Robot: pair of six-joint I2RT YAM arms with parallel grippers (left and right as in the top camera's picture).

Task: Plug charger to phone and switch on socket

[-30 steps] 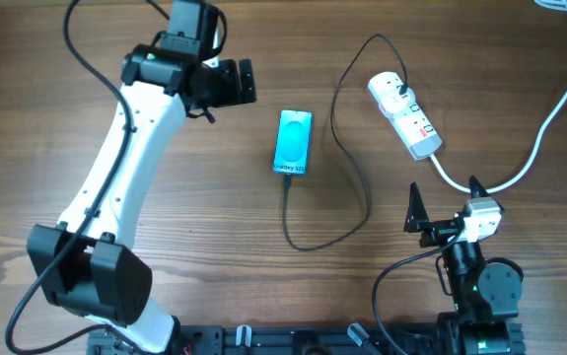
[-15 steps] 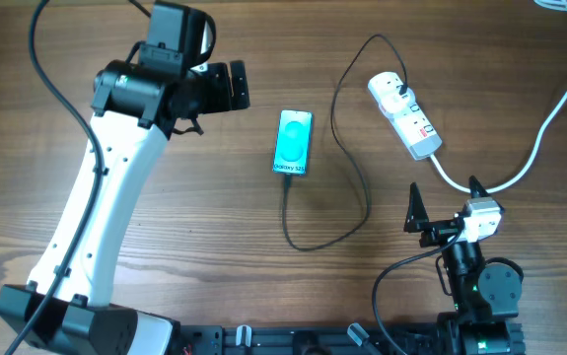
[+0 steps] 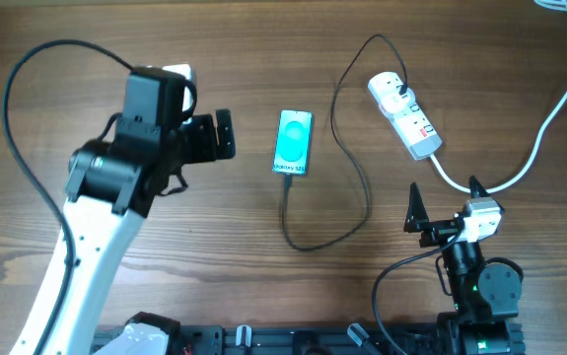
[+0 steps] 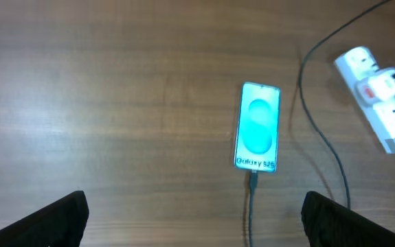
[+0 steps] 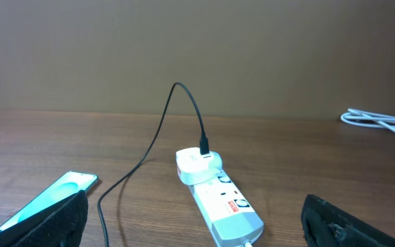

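Observation:
The phone (image 3: 294, 142) lies screen-up at the table's middle, cyan screen lit; it also shows in the left wrist view (image 4: 257, 127) and the right wrist view (image 5: 42, 200). The charger (image 3: 366, 202) loops from a white plug on the socket (image 3: 408, 116) round to the phone's near end, where its tip meets the phone (image 4: 252, 180). The socket also shows in both wrist views (image 4: 384, 103) (image 5: 222, 204). My left gripper (image 3: 222, 136) is open and empty, left of the phone (image 4: 194, 226). My right gripper (image 3: 444, 197) is open and empty, in front of the socket (image 5: 197, 230).
The socket's thick white cord (image 3: 549, 113) curves from its near end to the table's far right corner and shows at the right in the right wrist view (image 5: 382, 123). The left arm's black cable arcs over the left side of the table.
My left arm has drawn back toward the front and a little left, away from the phone's far side. The phone, charger, socket and right arm have not moved.

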